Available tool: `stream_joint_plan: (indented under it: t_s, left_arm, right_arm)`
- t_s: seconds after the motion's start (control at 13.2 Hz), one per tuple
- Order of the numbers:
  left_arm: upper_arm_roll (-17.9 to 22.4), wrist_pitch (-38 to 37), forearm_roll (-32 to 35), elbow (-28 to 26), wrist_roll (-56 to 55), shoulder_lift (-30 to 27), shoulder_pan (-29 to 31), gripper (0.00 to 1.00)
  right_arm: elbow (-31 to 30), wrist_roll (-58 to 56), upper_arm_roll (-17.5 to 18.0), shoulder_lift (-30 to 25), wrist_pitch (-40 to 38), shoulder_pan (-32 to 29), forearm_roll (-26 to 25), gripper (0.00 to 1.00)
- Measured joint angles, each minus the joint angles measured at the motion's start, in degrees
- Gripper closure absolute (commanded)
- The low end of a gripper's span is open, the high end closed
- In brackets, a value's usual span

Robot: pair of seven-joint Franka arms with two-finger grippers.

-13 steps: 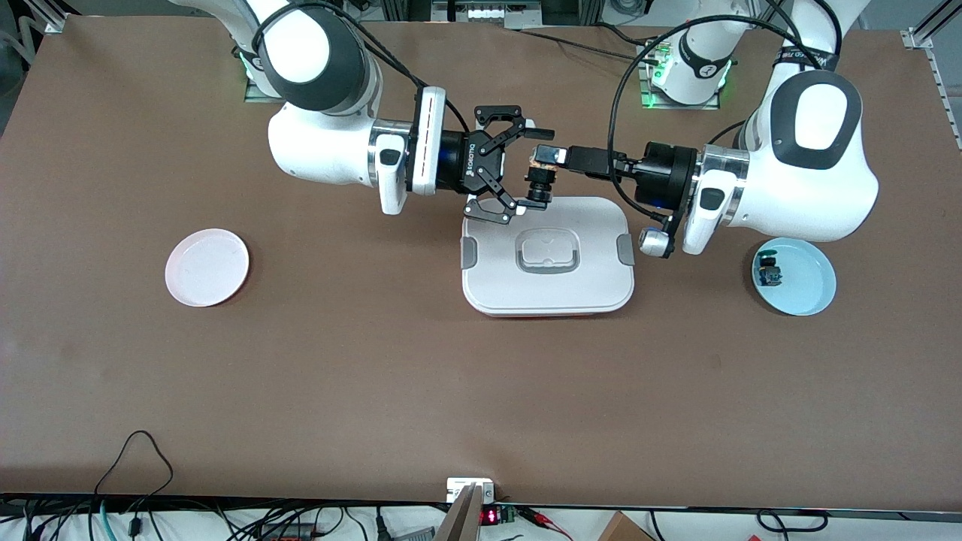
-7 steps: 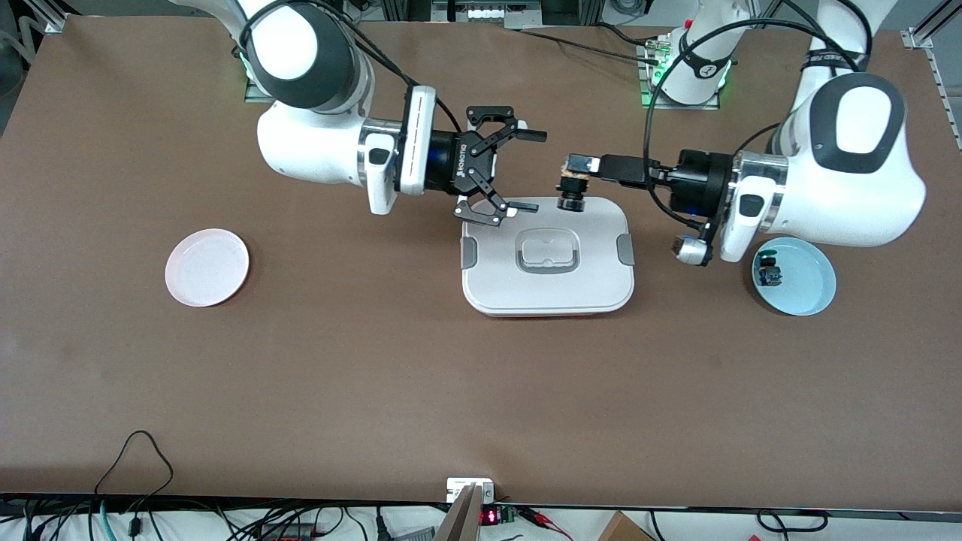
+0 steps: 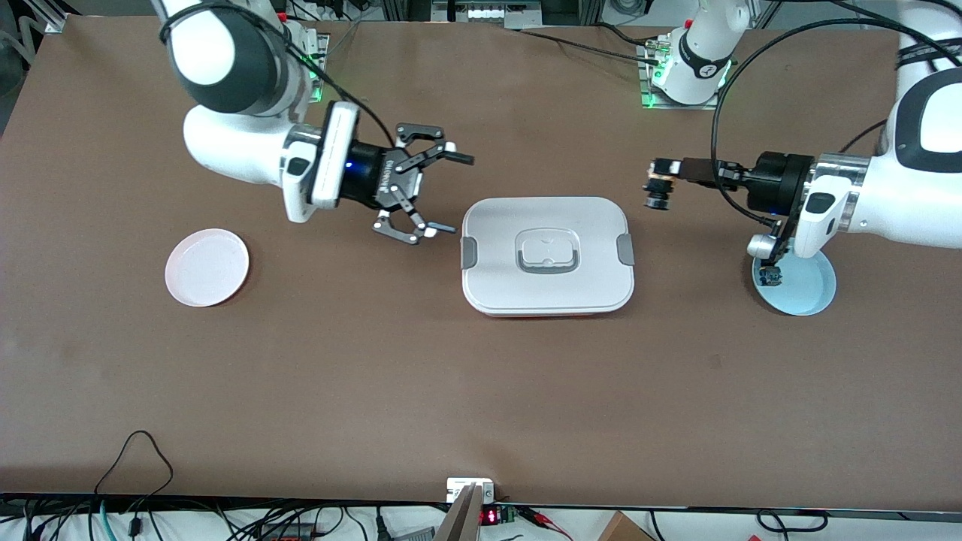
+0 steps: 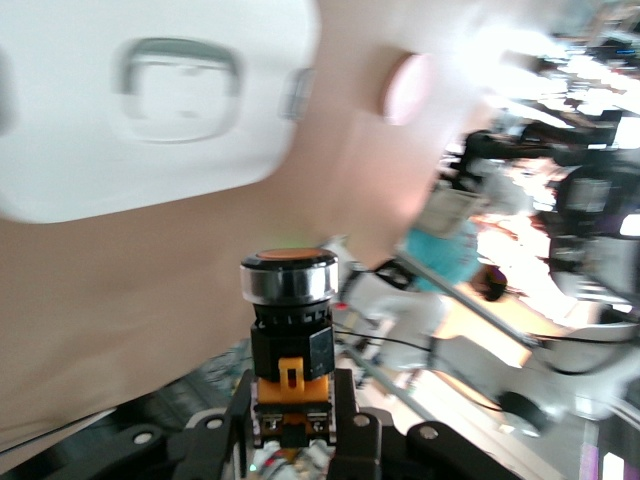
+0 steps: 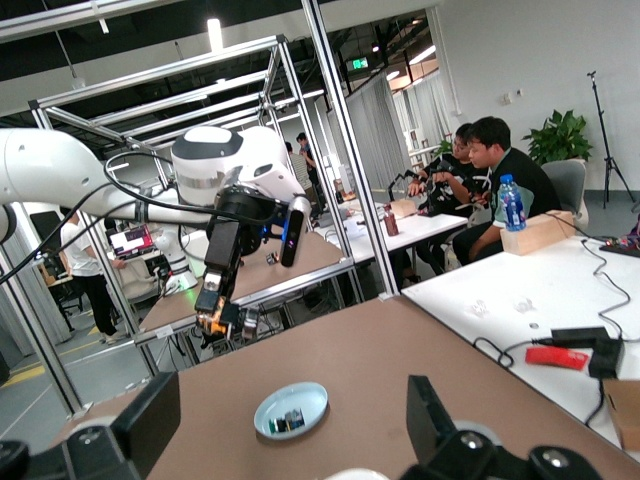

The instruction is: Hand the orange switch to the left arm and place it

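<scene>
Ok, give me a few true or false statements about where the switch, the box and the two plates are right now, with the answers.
1. The left pincer is shut on the orange switch. True.
2. The switch lies on the box. False: it hangs in the air over bare table, toward the left arm's end of the box.
3. The right pincer is open and holds nothing. True.
4. The box's lid is off. False: the lid is on, with its handle on top.
5. The pink plate holds a small component. False: it is bare; the small blue-and-green component lies in the blue plate.
</scene>
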Motion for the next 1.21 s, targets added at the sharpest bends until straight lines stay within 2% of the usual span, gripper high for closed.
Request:
stream_joint_plan:
  t_s: [0.15,0.45,0.68,0.91,1.21]
  left_arm:
    - [0.0,-0.4,13.9,0.1,3.4,-0.7,0.3,1.00]
    - [0.2,0.1,36.5,-0.2,13.4,0.1,3.3,1.00]
    - [0.4,6.0,50.1,-2.5,19.4,2.6,6.5,1.00]
    - [0.4,14.5,59.2,-6.3,20.6,6.0,7.6,1.00]
    - [0.4,25.4,63.3,-10.2,20.9,10.4,9.7,1.00]
  right_arm:
    - [-2.5,0.0,-1.8,-1.0,-6.8,-4.3,-6.1,0.00]
    - [-3.6,2.3,-12.8,-1.0,-27.1,-7.7,-19.3,0.00]
    - [-3.7,8.5,-20.1,-1.0,-36.5,-8.4,-28.1,0.00]
    - [-3.6,16.6,-23.5,-1.2,-39.5,-8.9,-35.8,0.00]
    - [-3.3,26.7,-24.8,-1.5,-39.5,-9.1,-42.1,0.00]
